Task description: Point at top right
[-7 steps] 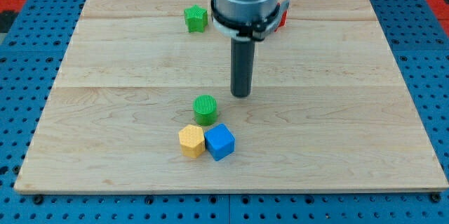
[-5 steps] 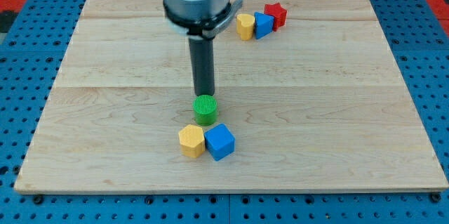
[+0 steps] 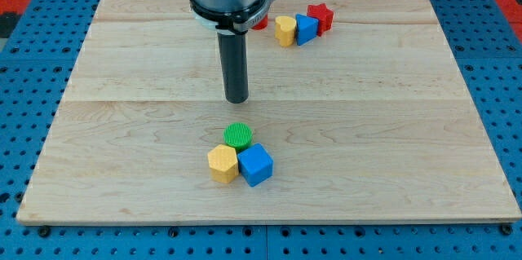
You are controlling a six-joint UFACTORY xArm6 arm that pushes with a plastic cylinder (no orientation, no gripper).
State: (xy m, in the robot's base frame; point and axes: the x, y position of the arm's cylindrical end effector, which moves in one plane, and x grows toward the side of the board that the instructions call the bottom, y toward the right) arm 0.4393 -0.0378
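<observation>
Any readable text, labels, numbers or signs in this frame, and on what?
None. The wooden board, the green cylinder, yellow hexagonal block, blue cube, the blocks at the view's top, and the rod down to my tip all carry no readable markings.

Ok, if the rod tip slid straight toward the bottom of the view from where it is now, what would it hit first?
Most likely the green cylinder, which sits just below my tip in the view, nearly in line. Depth is uncertain.
</observation>
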